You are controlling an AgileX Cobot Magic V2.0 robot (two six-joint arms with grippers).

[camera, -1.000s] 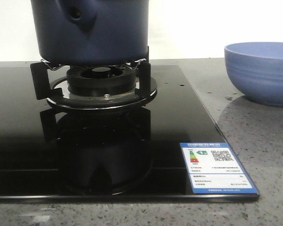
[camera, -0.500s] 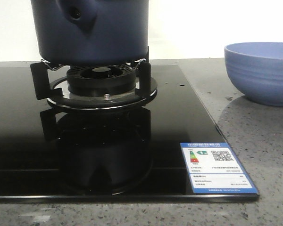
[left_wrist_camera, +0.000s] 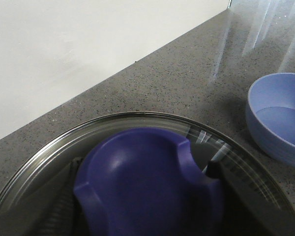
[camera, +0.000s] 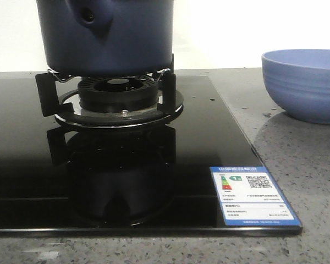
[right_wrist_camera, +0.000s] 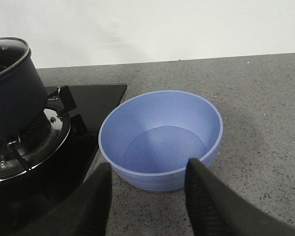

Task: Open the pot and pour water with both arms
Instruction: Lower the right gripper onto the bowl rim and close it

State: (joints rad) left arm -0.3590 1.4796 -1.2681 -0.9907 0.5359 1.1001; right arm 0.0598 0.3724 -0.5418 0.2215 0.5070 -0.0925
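On the speckled grey counter (camera: 297, 159) against a plain white wall (right_wrist_camera: 162, 24), a glossy black glass hob (camera: 209, 137) carries the burner stand, and the pot (camera: 107, 36) sits right on that stand, its glass lid (left_wrist_camera: 226, 147) and blue knob (left_wrist_camera: 147, 187) on top. Just beside the hob, the light-blue bowl (right_wrist_camera: 161, 138) stands empty. The right gripper (right_wrist_camera: 147, 189) hovers near the bowl, fingers spread around nothing; the left gripper's fingers, I cannot tell.

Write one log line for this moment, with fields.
pot: on burner, glass lid on | bowl: empty, on counter | right end effector: open near bowl | left: over lid
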